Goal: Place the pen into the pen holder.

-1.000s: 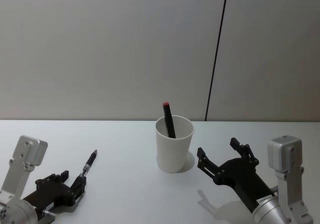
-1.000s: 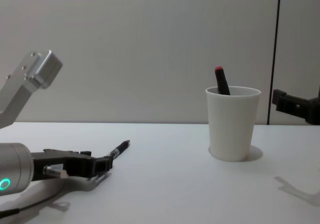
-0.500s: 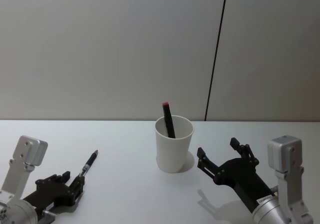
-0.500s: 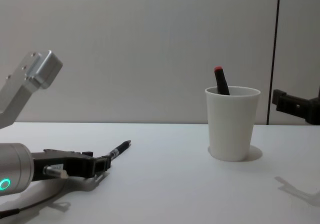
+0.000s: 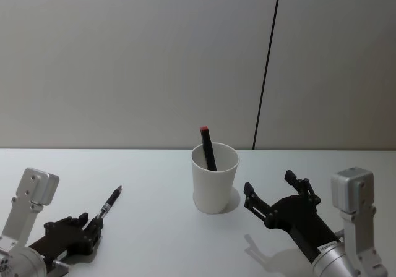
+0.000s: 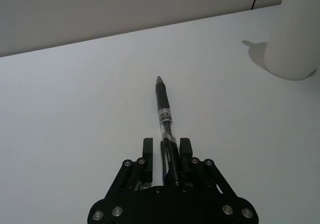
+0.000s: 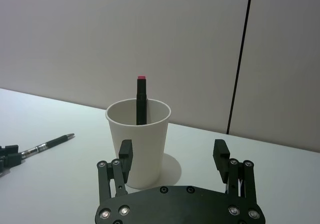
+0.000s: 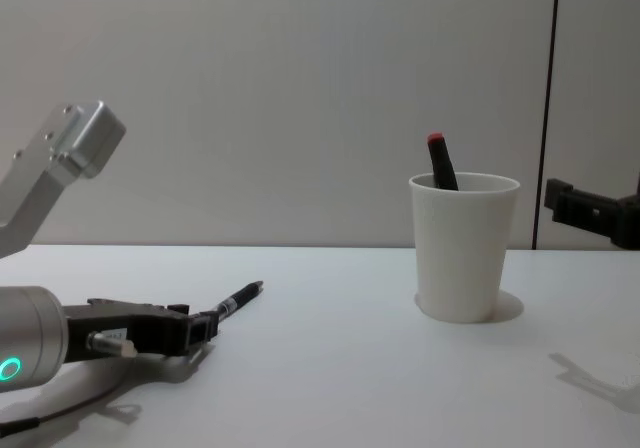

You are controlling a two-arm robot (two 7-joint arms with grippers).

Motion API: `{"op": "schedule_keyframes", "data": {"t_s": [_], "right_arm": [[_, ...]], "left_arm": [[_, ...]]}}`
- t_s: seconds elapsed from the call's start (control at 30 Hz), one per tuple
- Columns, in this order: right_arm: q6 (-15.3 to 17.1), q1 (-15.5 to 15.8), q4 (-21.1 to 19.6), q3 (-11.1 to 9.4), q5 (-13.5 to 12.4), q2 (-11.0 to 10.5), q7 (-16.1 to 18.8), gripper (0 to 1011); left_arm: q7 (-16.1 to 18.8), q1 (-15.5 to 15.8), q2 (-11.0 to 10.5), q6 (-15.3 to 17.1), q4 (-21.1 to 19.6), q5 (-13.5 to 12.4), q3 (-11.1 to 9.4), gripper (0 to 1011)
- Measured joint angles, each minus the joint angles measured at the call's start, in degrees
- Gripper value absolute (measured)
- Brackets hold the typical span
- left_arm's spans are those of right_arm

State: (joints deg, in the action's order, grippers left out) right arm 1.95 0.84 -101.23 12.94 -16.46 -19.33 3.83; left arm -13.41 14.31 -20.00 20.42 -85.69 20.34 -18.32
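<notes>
The pen lies flat on the worktop at the near left, well apart from the pen holder. Its long axis runs near to far, and its tip points away and slightly right. The left hand sits low behind it. Its fingers are only narrowly parted around the pen's back end, with a sliver of gap on one side, so they are not clamped. The right hand hovers near the holder's right side, spread wide and holding nothing. A black marker with a red end stands leaning in the holder.
</notes>
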Motion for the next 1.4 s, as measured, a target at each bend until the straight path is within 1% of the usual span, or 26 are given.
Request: {"op": "schedule_keyframes", "data": {"t_s": [0.67, 1.4], "right_arm": [[0.0, 0.0, 0.0, 0.0, 0.0, 0.0, 0.0, 1001], [0.0, 0.0, 0.0, 0.0, 0.0, 0.0, 0.0, 1001]], "left_arm": [[0.0, 0.0, 0.0, 0.0, 0.0, 0.0, 0.0, 197], [0.0, -0.2, 0.0, -0.1, -0.1, -0.1, 0.1, 185]]}}
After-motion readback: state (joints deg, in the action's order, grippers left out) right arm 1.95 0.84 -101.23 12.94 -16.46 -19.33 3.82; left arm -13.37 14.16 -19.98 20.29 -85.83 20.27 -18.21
